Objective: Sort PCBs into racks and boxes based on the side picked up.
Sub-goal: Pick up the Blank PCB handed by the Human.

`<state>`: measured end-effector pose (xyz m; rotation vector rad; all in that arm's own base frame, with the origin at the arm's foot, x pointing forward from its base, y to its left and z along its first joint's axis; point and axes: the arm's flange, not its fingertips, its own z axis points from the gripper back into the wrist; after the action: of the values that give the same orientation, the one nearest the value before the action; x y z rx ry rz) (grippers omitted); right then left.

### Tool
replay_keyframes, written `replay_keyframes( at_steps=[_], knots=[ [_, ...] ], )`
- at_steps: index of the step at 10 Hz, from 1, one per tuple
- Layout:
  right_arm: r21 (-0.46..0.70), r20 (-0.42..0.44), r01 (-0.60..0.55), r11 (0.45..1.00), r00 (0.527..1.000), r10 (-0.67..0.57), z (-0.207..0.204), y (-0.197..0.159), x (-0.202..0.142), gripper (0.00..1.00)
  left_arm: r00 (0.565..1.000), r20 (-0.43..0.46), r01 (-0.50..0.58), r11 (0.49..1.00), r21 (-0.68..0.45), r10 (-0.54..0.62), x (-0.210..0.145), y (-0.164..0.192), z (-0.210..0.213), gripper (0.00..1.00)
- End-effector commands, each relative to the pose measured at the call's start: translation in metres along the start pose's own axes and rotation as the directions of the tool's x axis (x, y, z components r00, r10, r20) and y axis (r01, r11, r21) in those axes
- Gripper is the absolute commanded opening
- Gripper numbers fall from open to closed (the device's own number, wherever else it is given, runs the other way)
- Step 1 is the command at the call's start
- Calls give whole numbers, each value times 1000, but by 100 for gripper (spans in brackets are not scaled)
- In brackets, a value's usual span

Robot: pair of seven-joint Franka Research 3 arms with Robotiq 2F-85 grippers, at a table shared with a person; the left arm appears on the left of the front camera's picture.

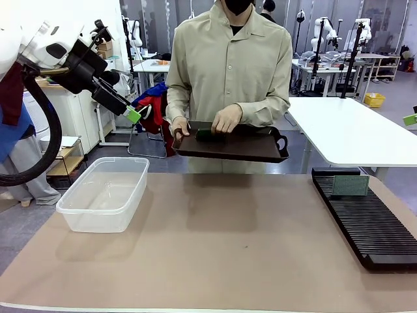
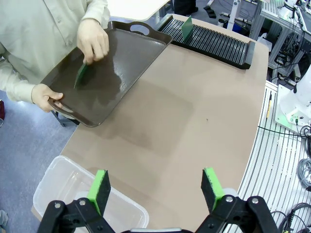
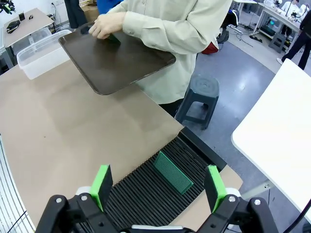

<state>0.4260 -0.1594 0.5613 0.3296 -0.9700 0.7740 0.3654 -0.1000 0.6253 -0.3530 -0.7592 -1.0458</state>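
Left wrist view: the left gripper (image 2: 155,177) is wide open and empty at the bottom, above the clear box (image 2: 60,179) at lower left. At upper left a person's hand (image 2: 93,40) touches one PCB (image 2: 80,75) on the brown tray (image 2: 126,58). Right wrist view: the right gripper (image 3: 157,177), also wide open and empty, hangs over the black rack (image 3: 141,189) on the desk (image 3: 73,121), where another PCB (image 3: 173,172) stands in a slot.
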Motion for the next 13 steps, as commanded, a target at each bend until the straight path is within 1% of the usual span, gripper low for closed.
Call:
replay_keyframes(
  at_steps=[1, 13],
  knots=[
    [0, -4, -3, 1000, 1000, 3, -1, 1, 1, 100, 1000, -2, -2, 1000, -6, 2, -1, -1, 1, 100],
    [0, -4, -3, 1000, 1000, 3, -1, 1, 1, 100, 1000, -2, -2, 1000, -6, 2, -1, -1, 1, 100]
  ],
)
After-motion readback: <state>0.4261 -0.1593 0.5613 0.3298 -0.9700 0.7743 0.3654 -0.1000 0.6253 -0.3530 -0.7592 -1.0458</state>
